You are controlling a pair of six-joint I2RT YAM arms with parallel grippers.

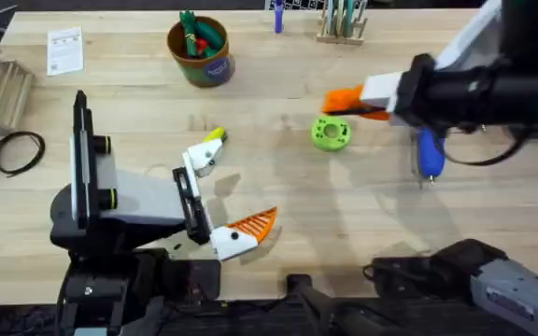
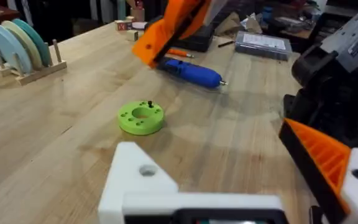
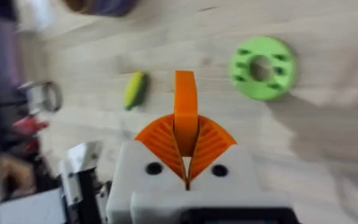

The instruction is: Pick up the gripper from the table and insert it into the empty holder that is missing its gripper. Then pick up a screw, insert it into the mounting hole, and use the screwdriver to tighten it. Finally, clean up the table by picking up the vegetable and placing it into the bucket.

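1. Orange ribs frame my right wrist view: the right gripper [image 3: 186, 140] has its 2 pads pressed on the tip [image 3: 186, 106], the small orange wedge, which stands up between them and pokes out past them.
2. From overhead I see that right gripper [image 1: 344, 100] held over the right half of the table, just beside the green disc [image 1: 330, 133].
3. My left gripper [image 1: 215, 201] sits at the near left of the table with jaws spread and nothing between them: 1 finger has an orange pad [image 1: 253, 223], the other is the bare white holder [image 1: 199, 159].
4. On the left wrist view the holder [image 2: 143, 182] shows its mounting hole, open.
5. I see the corn [image 1: 215, 136] lying on the wood touching or just beside the holder's end; I cannot tell which.
6. I find the blue screwdriver [image 1: 429, 154] lying toward the right edge, partly under the right arm.
7. The bucket [image 1: 200, 49] stands near the far edge, left of centre, with green and red toy vegetables [image 1: 197, 34] inside.
8. A small dark screw [image 2: 150, 104] stands on the disc's [image 2: 140, 118] top face.
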